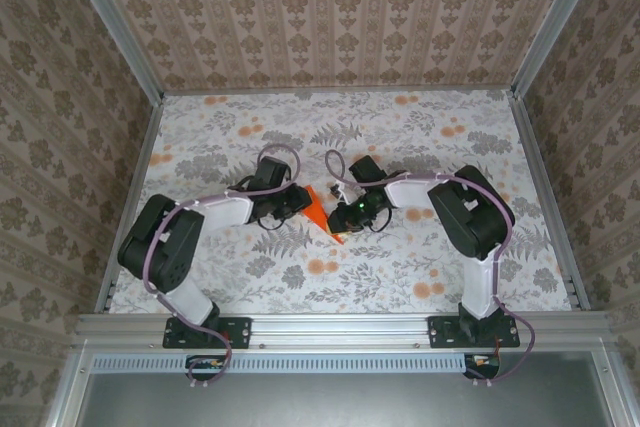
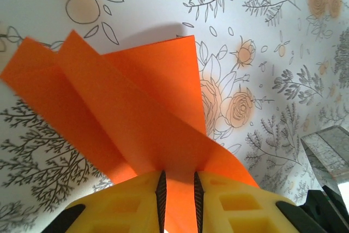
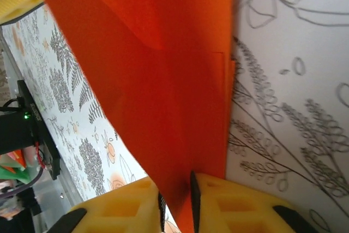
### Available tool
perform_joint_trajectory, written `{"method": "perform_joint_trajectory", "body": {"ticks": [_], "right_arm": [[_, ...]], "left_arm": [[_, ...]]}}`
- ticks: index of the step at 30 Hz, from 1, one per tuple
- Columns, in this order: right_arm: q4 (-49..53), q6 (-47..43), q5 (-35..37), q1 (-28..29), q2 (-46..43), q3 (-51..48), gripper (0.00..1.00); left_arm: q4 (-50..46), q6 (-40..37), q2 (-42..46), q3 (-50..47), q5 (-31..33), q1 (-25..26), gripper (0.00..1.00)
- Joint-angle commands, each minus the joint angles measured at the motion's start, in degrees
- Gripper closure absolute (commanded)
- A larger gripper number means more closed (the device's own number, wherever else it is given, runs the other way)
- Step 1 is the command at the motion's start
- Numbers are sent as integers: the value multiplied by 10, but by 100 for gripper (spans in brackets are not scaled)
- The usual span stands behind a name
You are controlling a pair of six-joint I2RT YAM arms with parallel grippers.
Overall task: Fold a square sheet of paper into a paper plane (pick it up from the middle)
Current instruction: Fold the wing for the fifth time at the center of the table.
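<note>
The left arm [image 1: 215,212] bends its elbow at 8 o'clock and lays the forearm toward 3 o'clock; the right arm [image 1: 440,197] bends at 4 o'clock and reaches toward 9 o'clock. The left gripper [image 2: 178,181] and the right gripper [image 3: 175,189] nearly meet, each with yellow fingers [image 2: 125,205] part open around the orange paper [image 2: 136,113].

- sheet of paper [image 1: 322,213] in the middle of the table [image 1: 420,137], between the two grippers;
- left gripper [image 1: 299,205] at its left side, right gripper [image 1: 348,215] at its right side;
- the paper runs in between each gripper's fingers
</note>
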State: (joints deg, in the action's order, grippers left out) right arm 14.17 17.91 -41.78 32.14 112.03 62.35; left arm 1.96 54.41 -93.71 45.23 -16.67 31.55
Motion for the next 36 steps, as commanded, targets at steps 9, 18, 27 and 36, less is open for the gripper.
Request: {"method": "perform_joint_trajectory", "body": {"ticks": [9, 18, 27, 36], "right_arm": [[46, -31, 194, 50, -65, 48, 61], [10, -50, 307, 95, -64, 53, 47], [-27, -82, 336, 119, -39, 60, 59], [-62, -111, 261, 114, -31, 46, 87]], "left_arm": [[19, 5, 43, -30, -15, -7, 78], [30, 5, 44, -35, -25, -6, 81], [26, 7, 44, -37, -23, -6, 83], [-26, 11, 80, -54, 19, -31, 83]]}}
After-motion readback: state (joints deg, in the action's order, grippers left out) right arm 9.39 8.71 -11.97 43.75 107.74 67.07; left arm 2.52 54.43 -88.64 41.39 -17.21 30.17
